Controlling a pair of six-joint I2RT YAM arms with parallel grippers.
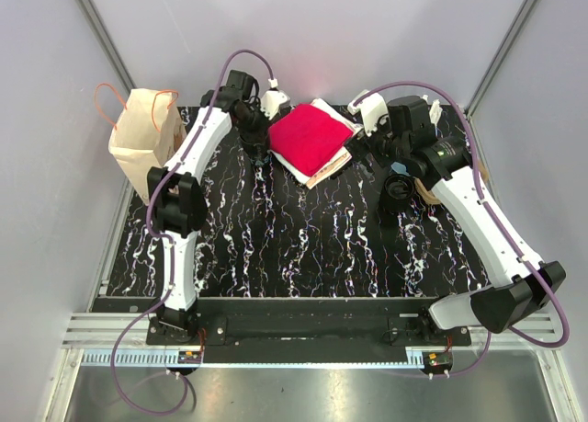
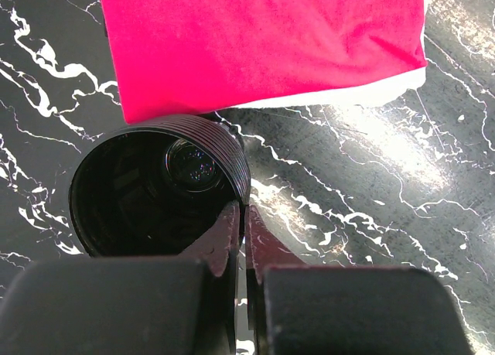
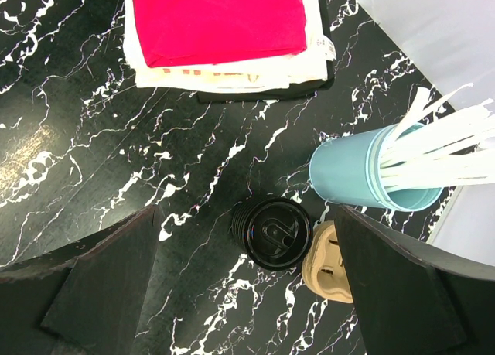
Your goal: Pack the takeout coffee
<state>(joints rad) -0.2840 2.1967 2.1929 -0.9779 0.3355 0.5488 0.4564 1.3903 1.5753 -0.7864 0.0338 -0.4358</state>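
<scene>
- Grip: the left claw is pinched narrow on the rim wall of the open black ribbed cup, which stands on the desk just beside the red cloth.
- The right claw gapes wide and empty above the lidded black cup.
- The ribbed cup is probably light, crushable and tippy; the ribbed body would be a safer hold before the paper bag.

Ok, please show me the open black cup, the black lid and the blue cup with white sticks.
open black cup (image 2: 186, 125), left wrist view, on its ribbed rim.
black lid (image 3: 277, 233), right wrist view, on its middle.
blue cup (image 3: 348, 173), right wrist view, on its side wall.
</scene>
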